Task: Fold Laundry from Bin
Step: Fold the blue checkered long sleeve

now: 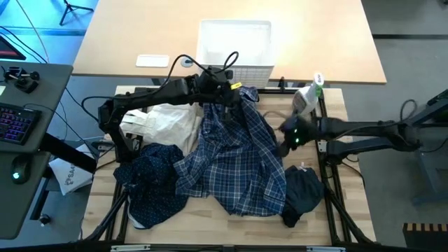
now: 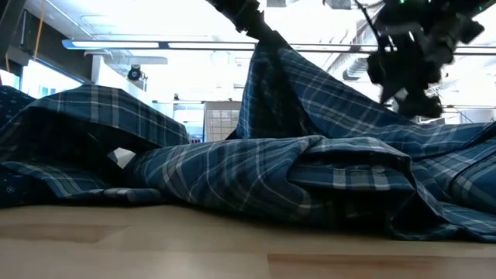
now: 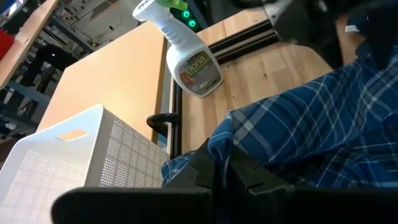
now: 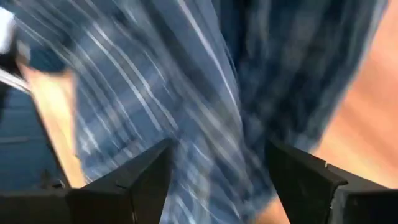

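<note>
From above, the plaid shirt (image 1: 238,164) is sprawling across mid-desk, six o'clock of the bin (image 1: 234,45), while the left wrist view is showing the left end effector (image 3: 221,171) pinching its edge and a spray bottle (image 3: 189,59) reading "Bona", and the right wrist view is showing the right end effector (image 4: 217,180) spread over plaid.

You see the plaid shirt (image 4: 205,93) only as a motion-blurred smear in the right wrist view. In the low view it (image 2: 310,178) spans the frame's width, hiding the table behind, while the right gripper (image 2: 411,70) stays blurred.
</note>
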